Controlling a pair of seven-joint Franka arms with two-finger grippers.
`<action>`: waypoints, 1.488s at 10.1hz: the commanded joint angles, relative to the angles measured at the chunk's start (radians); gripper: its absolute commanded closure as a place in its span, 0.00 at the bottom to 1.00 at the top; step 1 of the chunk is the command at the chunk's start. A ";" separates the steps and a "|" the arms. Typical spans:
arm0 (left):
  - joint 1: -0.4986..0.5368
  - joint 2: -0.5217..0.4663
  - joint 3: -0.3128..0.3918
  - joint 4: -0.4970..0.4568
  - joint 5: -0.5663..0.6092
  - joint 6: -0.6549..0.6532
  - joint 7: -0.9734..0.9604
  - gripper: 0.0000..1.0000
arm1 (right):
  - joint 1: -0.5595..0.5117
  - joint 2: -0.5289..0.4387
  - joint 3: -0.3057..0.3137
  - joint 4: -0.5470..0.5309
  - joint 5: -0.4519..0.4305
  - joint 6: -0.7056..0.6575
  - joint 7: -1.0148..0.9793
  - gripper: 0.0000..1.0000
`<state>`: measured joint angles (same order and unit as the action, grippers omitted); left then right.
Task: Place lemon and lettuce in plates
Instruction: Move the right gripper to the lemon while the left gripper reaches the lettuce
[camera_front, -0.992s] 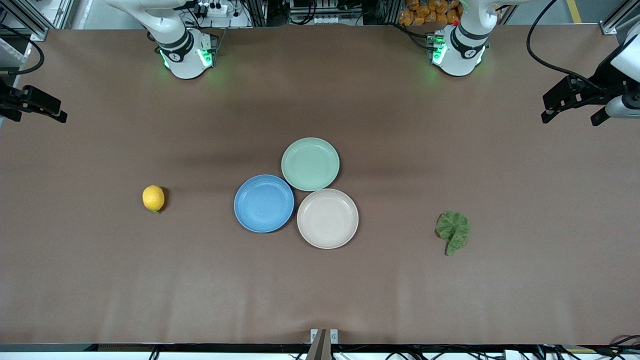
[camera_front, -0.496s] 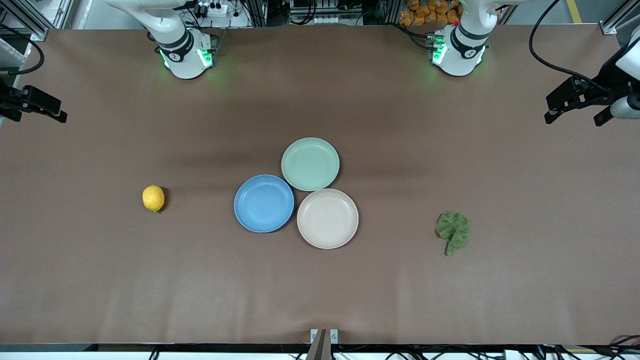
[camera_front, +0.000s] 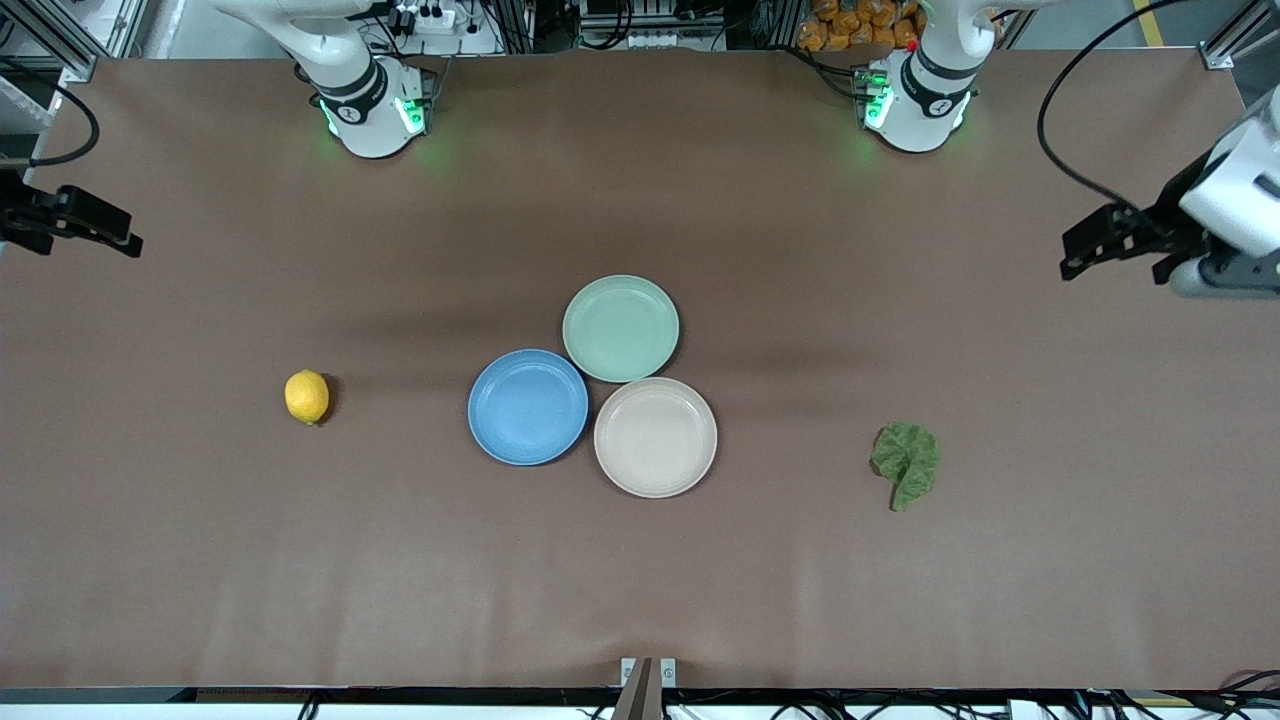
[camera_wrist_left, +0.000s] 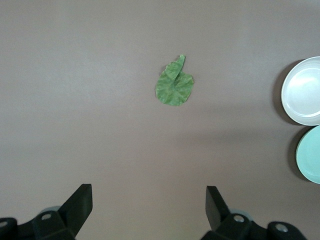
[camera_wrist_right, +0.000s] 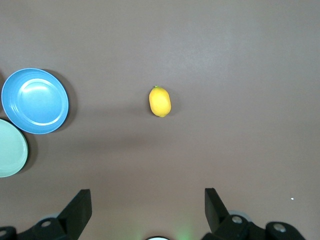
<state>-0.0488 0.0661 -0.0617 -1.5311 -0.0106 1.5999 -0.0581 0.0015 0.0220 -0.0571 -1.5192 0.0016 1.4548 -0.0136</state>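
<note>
The lemon (camera_front: 306, 397) lies on the brown table toward the right arm's end; it also shows in the right wrist view (camera_wrist_right: 160, 101). The lettuce (camera_front: 906, 463) lies flat toward the left arm's end, also in the left wrist view (camera_wrist_left: 174, 85). The blue plate (camera_front: 528, 407) and the beige plate (camera_front: 655, 437) sit side by side mid-table, both empty. My left gripper (camera_front: 1115, 270) hangs open and empty over the left arm's end of the table, apart from the lettuce. My right gripper (camera_front: 85, 240) hangs open and empty over the right arm's end, apart from the lemon.
A pale green plate (camera_front: 620, 328), empty, touches the blue and beige plates, farther from the front camera than they are. The two arm bases (camera_front: 372, 105) (camera_front: 915, 100) stand along the table's edge farthest from the front camera.
My left gripper has moved inward over the table's end, toward the lettuce. My right gripper has shifted slightly inward. The lemon, the lettuce and the plates have not moved.
</note>
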 joint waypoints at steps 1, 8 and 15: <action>-0.005 0.079 -0.009 0.012 0.018 0.066 -0.017 0.00 | -0.006 0.004 0.011 -0.082 -0.012 0.071 0.009 0.00; -0.034 0.335 -0.012 -0.003 0.034 0.331 -0.049 0.00 | 0.014 0.133 0.017 -0.415 -0.002 0.539 0.008 0.00; -0.054 0.541 -0.015 -0.009 0.103 0.504 0.063 0.00 | 0.006 0.260 0.017 -0.636 -0.009 0.962 -0.003 0.00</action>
<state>-0.1017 0.5617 -0.0745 -1.5501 0.0670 2.0659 -0.0242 0.0126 0.2810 -0.0432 -2.0974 0.0020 2.3344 -0.0141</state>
